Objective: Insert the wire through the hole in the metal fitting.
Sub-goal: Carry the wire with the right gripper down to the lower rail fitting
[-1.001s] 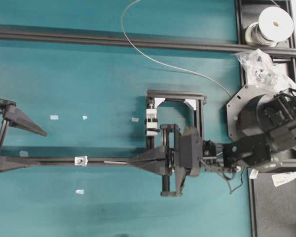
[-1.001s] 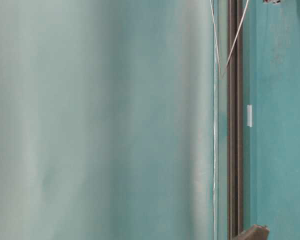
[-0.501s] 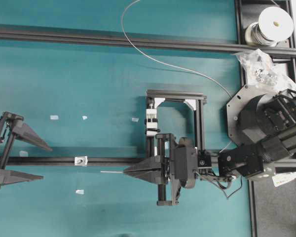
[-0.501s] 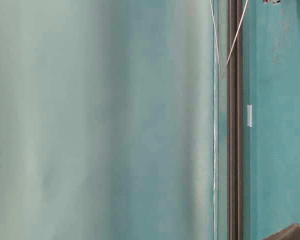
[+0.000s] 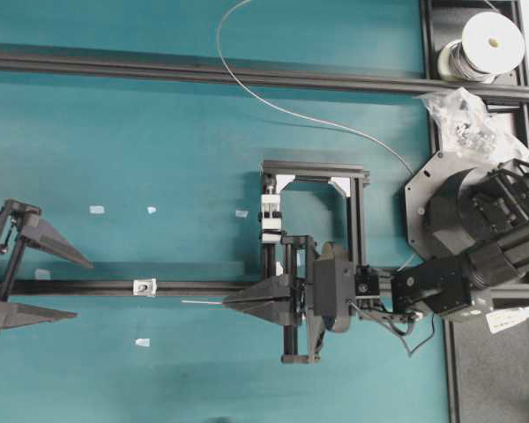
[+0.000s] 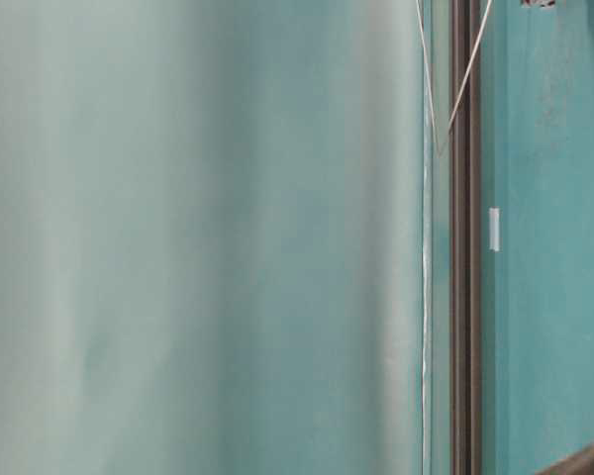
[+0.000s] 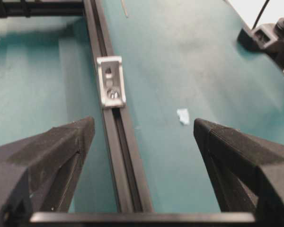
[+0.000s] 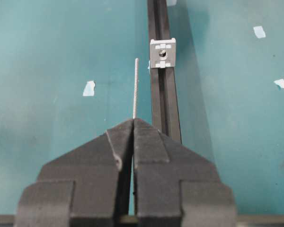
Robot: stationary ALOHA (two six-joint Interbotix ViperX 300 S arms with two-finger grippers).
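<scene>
Overhead view, left gripper (image 5: 44, 284): jaws wide apart, empty; moved toward the near side over the last second and now straddles the black rail (image 5: 194, 287).
Metal fitting (image 5: 144, 286): small shiny squarish piece seated on the rail, dark hole (image 8: 162, 54) at centre.
Wire (image 5: 200, 303): thin, stiff, silvery; straight tip now lies just near-side of the rail, short of the fitting, no longer in line with it.
Right gripper (image 5: 231, 302): matte black pads clamped together on the wire.
Implication: realignment judged necessary before insertion.
</scene>
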